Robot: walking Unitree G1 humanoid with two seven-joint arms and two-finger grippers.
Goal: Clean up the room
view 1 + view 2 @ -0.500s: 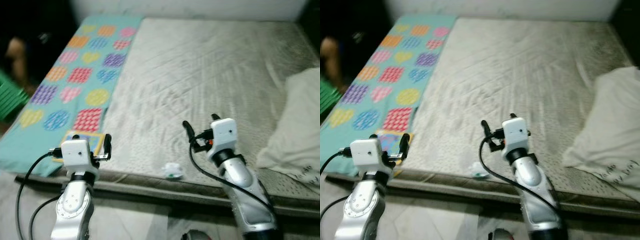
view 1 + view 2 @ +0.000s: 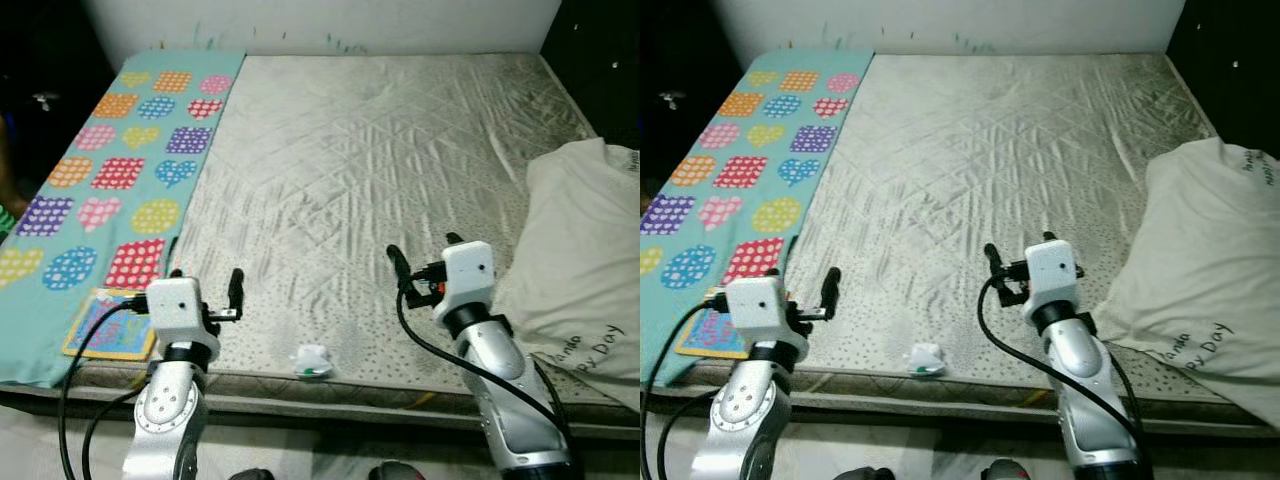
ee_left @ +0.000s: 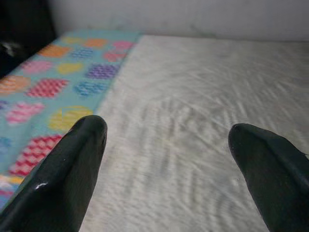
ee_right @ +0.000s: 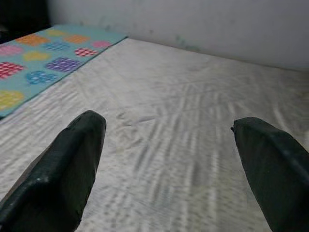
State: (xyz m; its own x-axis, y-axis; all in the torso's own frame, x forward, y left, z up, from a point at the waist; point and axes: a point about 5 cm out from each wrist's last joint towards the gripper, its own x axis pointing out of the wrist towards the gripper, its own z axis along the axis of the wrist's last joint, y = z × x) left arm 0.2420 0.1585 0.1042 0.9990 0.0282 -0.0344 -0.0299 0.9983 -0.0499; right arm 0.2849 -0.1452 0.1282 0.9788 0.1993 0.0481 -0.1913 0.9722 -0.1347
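Silver and black, the robot's two arms reach out over the near edge of a bed, seen from its head camera looking down. Nearest, between the arms and close to the mattress edge, lies a small crumpled white scrap with a touch of green [image 2: 312,360], probably a wrapper or tissue and the likeliest piece of litter to clear. It looks very light, soft and easily crushed, so a gentle pinch across its raised middle should lift it; it may slide on the fabric if nudged sideways. The left gripper [image 2: 205,288] hovers above the near left part of the bed, its two black fingers spread wide and holding nothing. The right gripper [image 2: 422,258] hovers a little farther in, right of the scrap and apart from it, fingers likewise spread wide and empty. Just left of the left arm, a flat colourful booklet or card [image 2: 108,325] rests at the near end of a teal sheet with bright hearts and circles [image 2: 120,170] that runs along the bed's left side; it looks thin and stiff, best taken by an edge. On the right, a large white pillow with printed lettering [image 2: 585,260] sits soft and bulky, near the right arm. Beyond, the grey quilted mattress [image 2: 370,140] stretches to a white wall [image 2: 320,20].
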